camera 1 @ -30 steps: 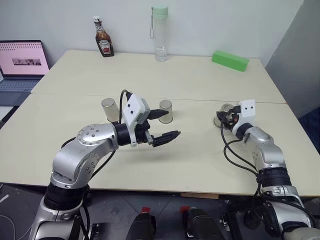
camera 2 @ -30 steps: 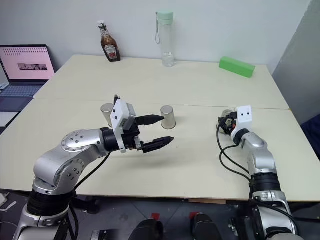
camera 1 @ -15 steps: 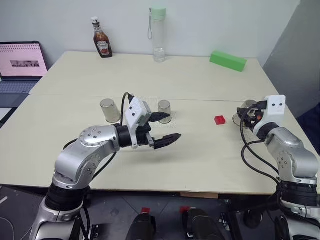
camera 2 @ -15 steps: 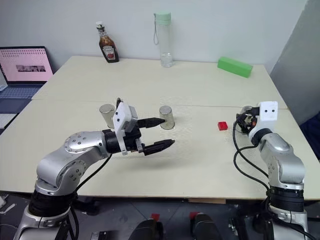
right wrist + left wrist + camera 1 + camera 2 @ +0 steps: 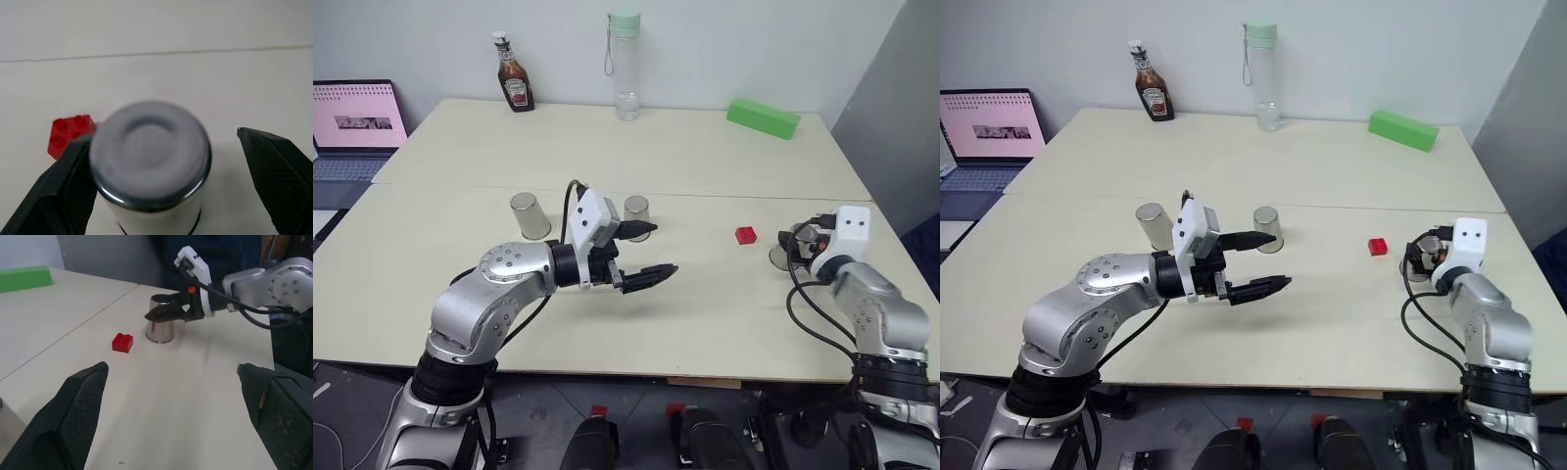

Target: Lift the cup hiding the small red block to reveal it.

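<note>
Cups (image 5: 785,251) number three, red block (image 5: 745,235) one; both pincers (image 5: 800,238) (image 5: 649,253) released.

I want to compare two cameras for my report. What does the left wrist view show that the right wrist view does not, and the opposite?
The left wrist view alone shows the right gripper from outside, its open jaws around the cup, and the long green block. The right wrist view alone looks straight at the cup's flat closed top and has a bare space between the cup and one black finger. Both show that upside-down cup standing on the table with the small red block uncovered beside it.
</note>
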